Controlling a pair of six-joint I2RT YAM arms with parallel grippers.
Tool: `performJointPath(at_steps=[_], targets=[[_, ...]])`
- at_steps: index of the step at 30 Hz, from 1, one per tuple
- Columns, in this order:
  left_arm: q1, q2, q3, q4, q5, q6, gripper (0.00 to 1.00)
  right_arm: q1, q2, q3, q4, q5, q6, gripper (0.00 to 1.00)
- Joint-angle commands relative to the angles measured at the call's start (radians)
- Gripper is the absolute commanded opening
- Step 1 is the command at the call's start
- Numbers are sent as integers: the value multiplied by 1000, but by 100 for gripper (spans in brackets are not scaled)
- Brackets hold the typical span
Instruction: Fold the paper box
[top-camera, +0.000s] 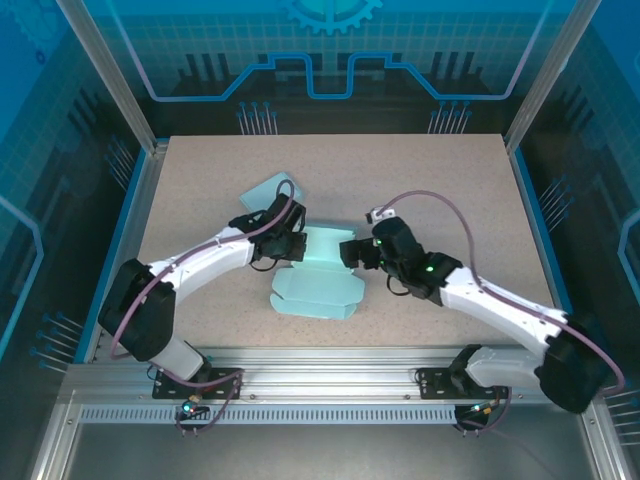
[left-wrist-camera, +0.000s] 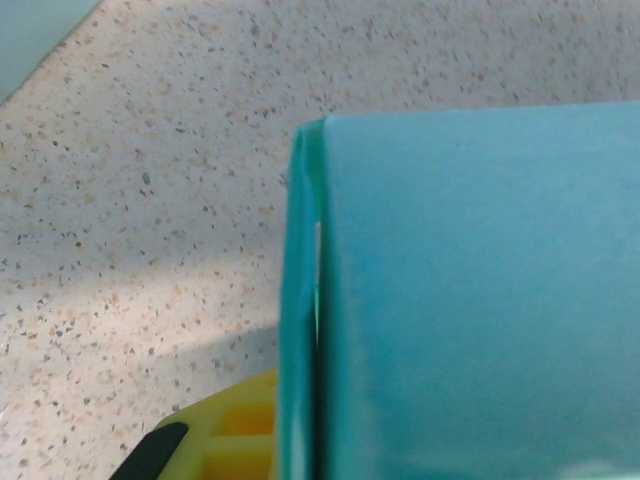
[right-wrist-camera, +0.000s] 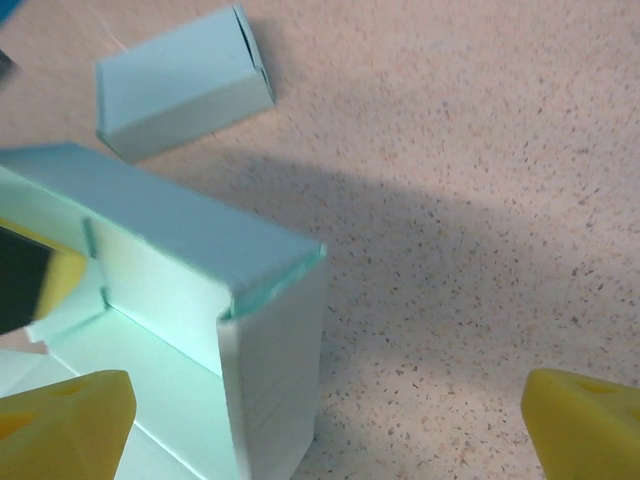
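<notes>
Right gripper (right-wrist-camera: 325, 425) spread wide, a corner of the paper box (right-wrist-camera: 190, 260) showing between my fingertips. Left gripper (top-camera: 287, 247) pressed together, pinching the box's 9 o'clock wall. It sits half-folded at the centre of the table (top-camera: 450, 200), flap out toward 6 o'clock. Second box (top-camera: 272, 192) lies at 11 o'clock.

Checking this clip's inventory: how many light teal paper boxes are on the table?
2. A half-folded light teal paper box lies centrally on the speckled table; a closed light teal paper box sits farther back left. None seems hidden.
</notes>
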Motion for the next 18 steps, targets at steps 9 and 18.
performJointPath(at_steps=[9,18], targets=[[-17,226,203,-390,51,208,0,-122,-239,-72,-166,-77,25,100],[-41,449,337,-452,-124,226,0,-169,-273,-94,-162,-109,40,100]])
